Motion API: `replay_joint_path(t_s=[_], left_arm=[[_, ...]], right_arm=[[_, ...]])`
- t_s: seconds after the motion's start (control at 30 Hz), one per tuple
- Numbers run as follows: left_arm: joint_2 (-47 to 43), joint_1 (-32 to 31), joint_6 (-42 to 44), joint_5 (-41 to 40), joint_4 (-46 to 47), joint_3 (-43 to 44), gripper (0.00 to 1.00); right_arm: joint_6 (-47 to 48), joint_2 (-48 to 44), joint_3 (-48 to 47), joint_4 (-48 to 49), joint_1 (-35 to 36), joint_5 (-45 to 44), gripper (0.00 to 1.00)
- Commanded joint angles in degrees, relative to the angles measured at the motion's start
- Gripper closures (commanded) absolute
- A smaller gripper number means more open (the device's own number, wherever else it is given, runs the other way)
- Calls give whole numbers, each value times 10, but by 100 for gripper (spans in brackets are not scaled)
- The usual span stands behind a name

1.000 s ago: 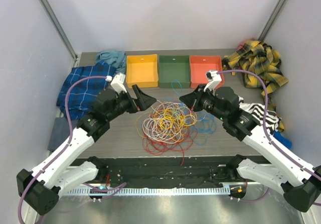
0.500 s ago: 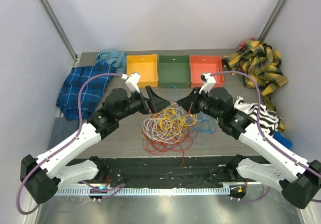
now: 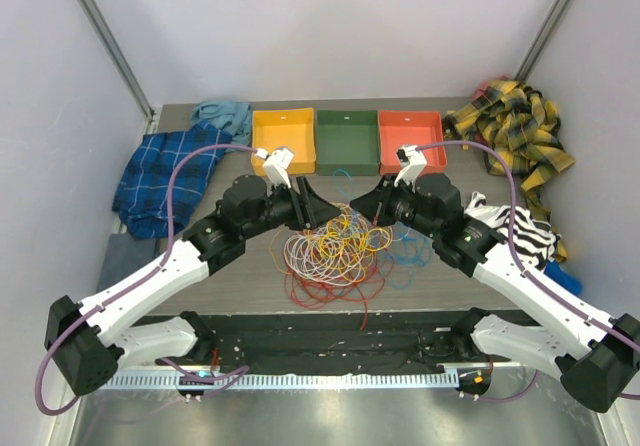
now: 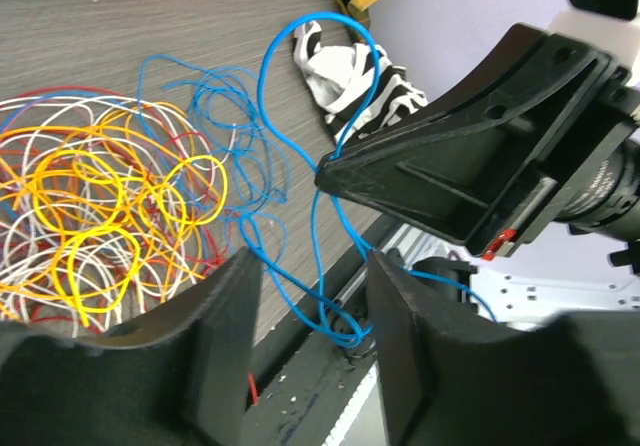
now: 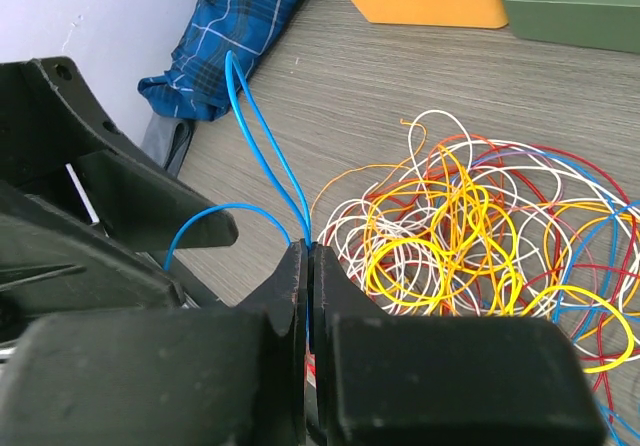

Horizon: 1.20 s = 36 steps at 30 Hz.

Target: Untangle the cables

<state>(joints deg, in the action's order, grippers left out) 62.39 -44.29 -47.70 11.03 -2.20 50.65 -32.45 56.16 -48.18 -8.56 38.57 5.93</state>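
Note:
The cables (image 3: 330, 251) lie as a tangled pile of red, orange, yellow and white loops (image 4: 100, 206) mid-table, with loose blue strands (image 3: 405, 246) to its right. My right gripper (image 5: 306, 251) is shut on a blue cable (image 5: 255, 116) that rises in a narrow loop from its tips. In the top view it (image 3: 372, 201) hangs above the pile's far edge, facing my left gripper (image 3: 318, 209). My left gripper (image 4: 312, 266) has its jaws apart, and strands of that blue cable (image 4: 300, 156) hang between them unpinched.
Yellow (image 3: 283, 141), green (image 3: 347, 141) and red (image 3: 410, 138) trays line the back. A blue plaid cloth (image 3: 160, 176) lies left; a yellow plaid cloth (image 3: 515, 126) and a striped cloth (image 3: 525, 231) lie right.
My left gripper has swung right until it nearly meets the right gripper, and its jaws have narrowed around the hanging blue strands. The right gripper edged left, still shut on the blue cable.

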Motion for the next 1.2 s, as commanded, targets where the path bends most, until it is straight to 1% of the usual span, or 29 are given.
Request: replay_joint_path(t_s=[0.0, 0.03, 0.07, 0.13, 0.17, 0.2, 0.23, 0.27, 0.3, 0.33, 0.37, 0.43, 0.47, 0.53, 0.63, 0.77, 0.9, 1.1, 1.17], left_arm=[[-14, 0, 10, -7, -1, -5, 57], [-13, -1, 10, -7, -1, -5, 63], [-12, 0, 10, -7, -1, -4, 73], [-10, -1, 10, -3, -3, 0, 82], [-6, -1, 10, -4, -4, 1, 98], [-4, -1, 12, -3, -9, 5, 100], [-3, 0, 16, -7, -12, 11, 100], [-3, -1, 19, -13, -18, 14, 100], [-10, -1, 23, -22, -35, 18, 100], [-17, -1, 37, -33, -43, 22, 100], [-24, 0, 44, -63, -55, 30, 100], [-43, -1, 70, -95, -97, 43, 100], [-47, -1, 76, -129, -111, 57, 100], [-57, 0, 90, -153, -148, 71, 100], [-59, 0, 110, -176, -177, 99, 100], [-50, -1, 118, -178, -178, 133, 100], [-26, -1, 120, -181, -178, 194, 100], [23, 0, 130, -167, -180, 294, 100], [35, 0, 130, -164, -179, 313, 100]], right_arm=[[-5, -1, -16, 31, 5, 9, 99], [-6, 0, -16, 31, 7, 9, 99], [-5, -1, -16, 31, 7, 11, 99], [-4, -3, -17, 30, 10, 12, 99], [-3, -4, -17, 28, 11, 14, 99], [-4, -7, -18, 25, 11, 14, 99], [-4, -9, -18, 23, 11, 14, 99], [-4, -10, -19, 21, 11, 6, 89], [-5, -14, -24, 9, 11, -2, 59], [-6, -18, -27, 2, 11, -14, 46], [-6, -21, -30, -7, 11, -23, 37], [-9, -37, -34, -29, 12, -57, 23], [-9, -44, -33, -31, 12, -79, 20], [-10, -67, -26, -31, 11, -101, 14], [-8, -73, -17, -22, 11, -93, 14], [-16, -52, -6, 11, 11, -47, 19], [-16, -42, -2, 50, 19, -8, 22], [12, -32, -9, 51, 42, -13, 22], [13, -25, -6, 56, 44, -9, 22]])
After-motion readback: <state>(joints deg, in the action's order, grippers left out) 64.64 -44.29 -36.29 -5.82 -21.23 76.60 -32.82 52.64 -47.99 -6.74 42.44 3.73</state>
